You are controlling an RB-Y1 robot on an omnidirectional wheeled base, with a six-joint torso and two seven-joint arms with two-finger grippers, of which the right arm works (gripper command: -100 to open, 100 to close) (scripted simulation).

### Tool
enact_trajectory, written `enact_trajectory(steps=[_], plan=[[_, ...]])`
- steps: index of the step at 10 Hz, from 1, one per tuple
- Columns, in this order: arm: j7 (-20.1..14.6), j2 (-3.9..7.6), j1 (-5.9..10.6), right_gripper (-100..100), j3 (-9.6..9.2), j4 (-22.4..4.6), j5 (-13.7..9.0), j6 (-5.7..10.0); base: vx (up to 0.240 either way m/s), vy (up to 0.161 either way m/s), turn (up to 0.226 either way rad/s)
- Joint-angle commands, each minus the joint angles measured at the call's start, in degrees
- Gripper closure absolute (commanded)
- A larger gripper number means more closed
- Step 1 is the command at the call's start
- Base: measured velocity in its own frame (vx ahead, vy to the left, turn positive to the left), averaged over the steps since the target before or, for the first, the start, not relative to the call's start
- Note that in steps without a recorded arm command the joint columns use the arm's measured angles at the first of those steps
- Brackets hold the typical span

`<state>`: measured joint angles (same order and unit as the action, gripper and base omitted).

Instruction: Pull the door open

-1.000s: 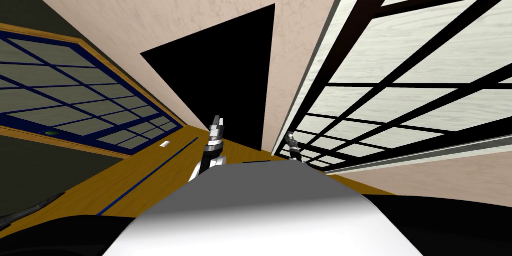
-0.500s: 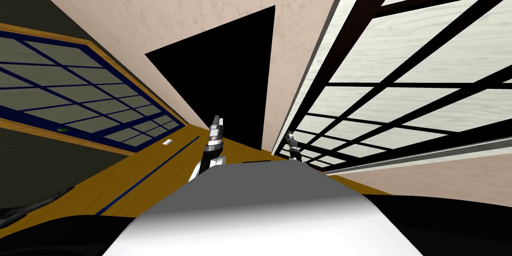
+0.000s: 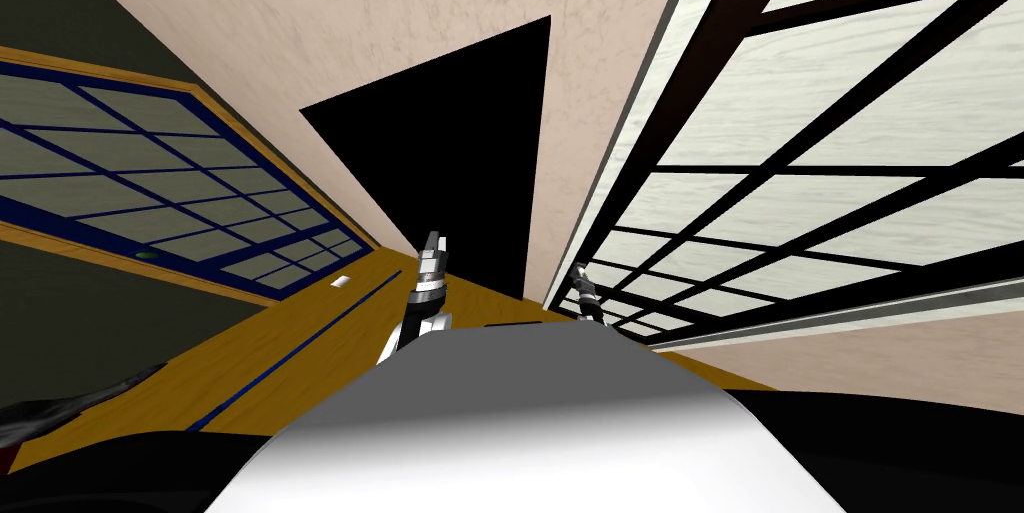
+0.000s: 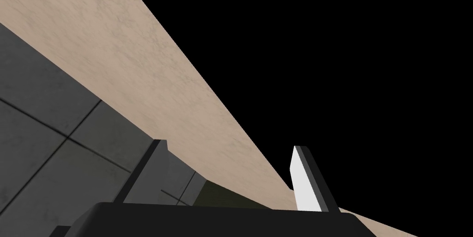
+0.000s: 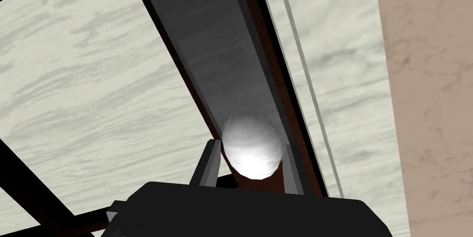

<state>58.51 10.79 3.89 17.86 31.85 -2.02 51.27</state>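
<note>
The round white door knob sits on the dark stile of the door, a leaf of pale wood-grained panes crossed by black bars, off to my right. The right gripper is clamped on the knob, a finger pressed to each side; I judge this to be the hold for drawing the leaf toward me. The leaf lies close along its pale frame, so most of the swing looks undone. The left gripper is held forward with fingers apart and nothing between them, probably kept clear of the door's path. Ahead, a pinkish-beige wall surrounds a black area; the floor is ochre with a dark blue line; to the left stands a blue-barred panel in a yellow-brown frame.
</note>
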Motion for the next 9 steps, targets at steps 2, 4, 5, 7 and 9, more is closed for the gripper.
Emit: enact_trajectory(steps=[2, 4, 5, 7, 9], plan=[[-4.4, 0.11, -0.05, 100, -0.58, 0.0, -0.9, 0.02, -0.029, -0.004, 0.031], [-7.6, 0.25, -0.07, 100, -1.01, 0.0, -1.6, 0.02, -0.035, -0.003, 0.033], [-4.1, 1.01, -1.1, -100, -0.59, 0.2, -0.8, 0.44, -0.054, 0.057, -0.007], [-3.1, 1.38, -1.51, -100, -0.46, 0.2, -0.6, 0.66, -0.035, 0.079, -0.026], [-0.7, 2.23, -2.46, -100, -0.17, 0.3, 0.0, 1.18, -0.021, 0.08, -0.021]])
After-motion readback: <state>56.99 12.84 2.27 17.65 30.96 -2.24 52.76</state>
